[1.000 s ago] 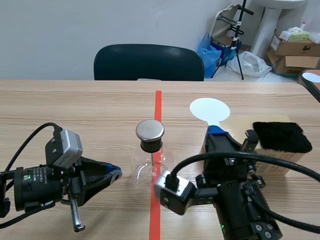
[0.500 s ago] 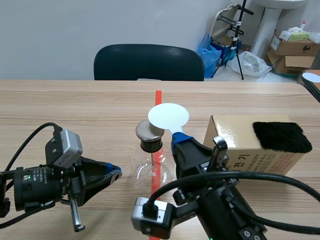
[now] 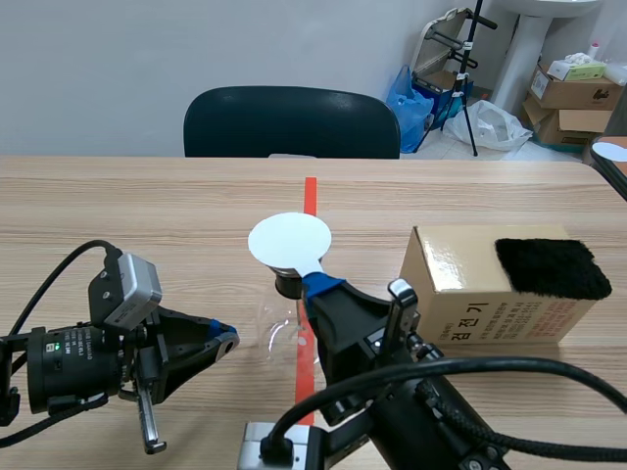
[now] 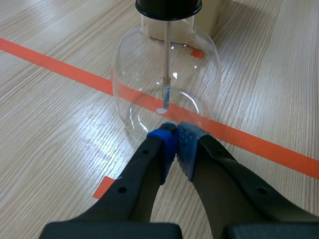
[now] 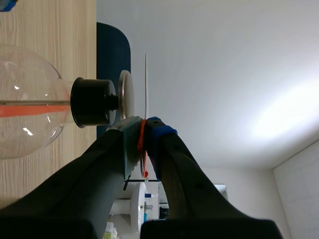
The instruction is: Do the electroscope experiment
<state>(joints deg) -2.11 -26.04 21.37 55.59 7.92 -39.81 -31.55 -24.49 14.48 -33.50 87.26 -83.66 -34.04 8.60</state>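
White disc (image 3: 289,240): what has changed since the earlier frames? — Student

The right gripper (image 3: 321,284) has swung leftward. One second ago the disc hung beside the box (image 3: 470,284). Half a second ago it reached the rim of the cap (image 5: 124,97). Now it lies level over the cap and hides it in the scene view. The left arm and the flask (image 3: 277,331) are unchanged. — Tutor

How do the grippers stand? — Student

Right gripper (image 5: 144,132): fingers closed on the disc's stem. The disc (image 5: 146,84) is seen edge-on, parallel to the cap, with a thin gap between them. Left gripper (image 3: 223,340): low over the table (image 3: 147,215), fingers pressed together, pads meeting, nothing held. In the left wrist view, the left gripper (image 4: 175,144) has its tips just before the flask (image 4: 167,84). Whether they touch it cannot be told. — Tutor

And the count, near to far? — Student

Two grippers. One flask, standing on the tape line (image 3: 311,201), with one black stopper (image 5: 92,102), one cap and one thin rod (image 4: 167,59) hanging inside. One disc. One box to the flask's right, with one black pad (image 3: 549,266) on top. One chair (image 3: 289,122) beyond the table. — Tutor
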